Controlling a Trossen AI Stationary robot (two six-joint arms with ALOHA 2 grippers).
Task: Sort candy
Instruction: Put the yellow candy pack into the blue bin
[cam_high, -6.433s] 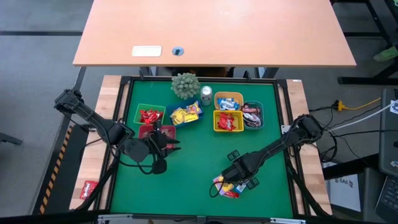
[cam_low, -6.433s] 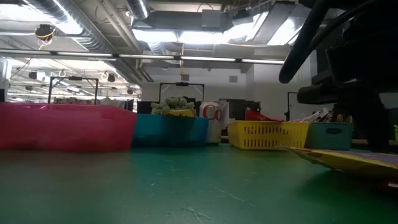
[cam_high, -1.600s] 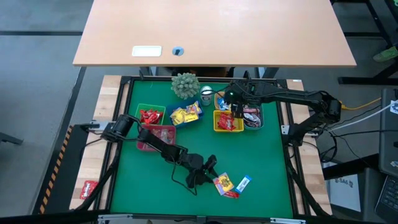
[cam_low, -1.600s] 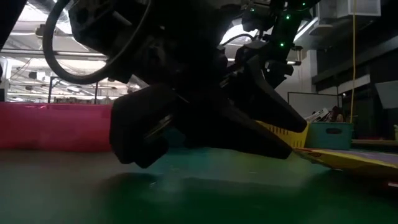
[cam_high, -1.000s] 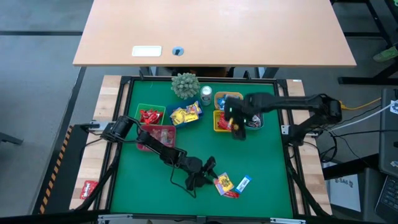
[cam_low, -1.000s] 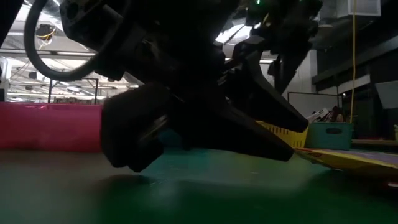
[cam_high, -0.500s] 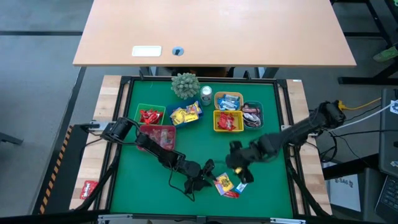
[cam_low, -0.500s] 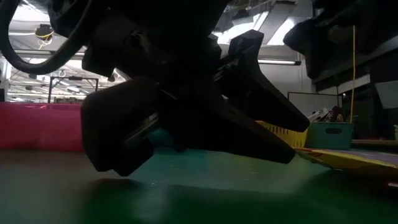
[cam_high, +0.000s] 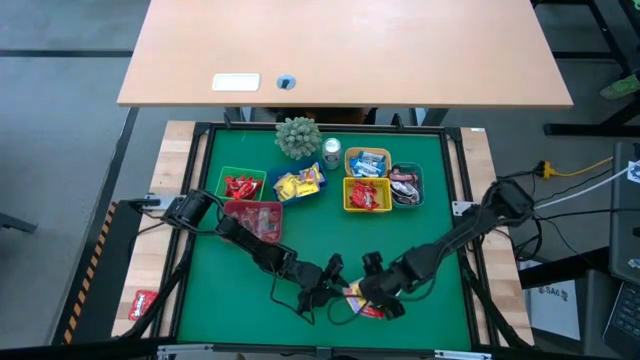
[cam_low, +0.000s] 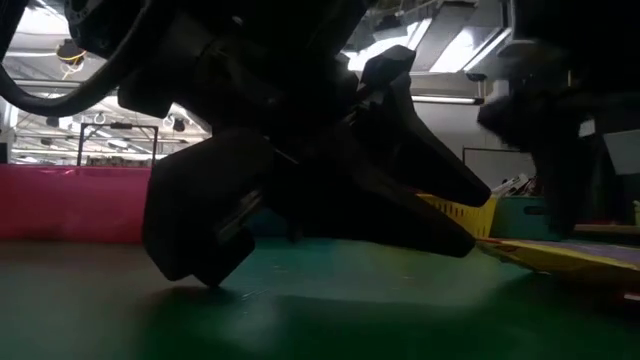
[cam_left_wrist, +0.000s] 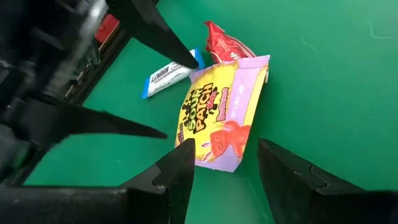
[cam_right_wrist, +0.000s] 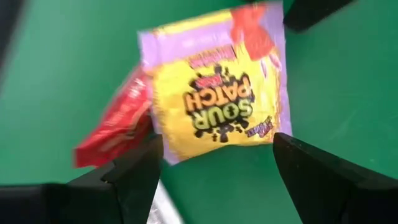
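Now the candy (cam_left_wrist: 222, 113) lies between the spread-open left end effector (cam_left_wrist: 221, 169) and right end effector (cam_right_wrist: 214, 163).

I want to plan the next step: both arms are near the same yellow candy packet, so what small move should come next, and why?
Probably the right end effector should lower and close on the yellow packet while the left end effector waits. Both are open, pointing at that packet from opposite sides, and closing together risks a collision.

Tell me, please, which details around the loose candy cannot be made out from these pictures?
- High view: the loose candy is largely covered by the right pincer.
- Low view: the dark left arm fills the middle, hiding most bins behind it.
- Right wrist view: the red packet is blurred and its print unreadable.
- Left wrist view: the blue-and-white sweet is partly covered by a dark finger.
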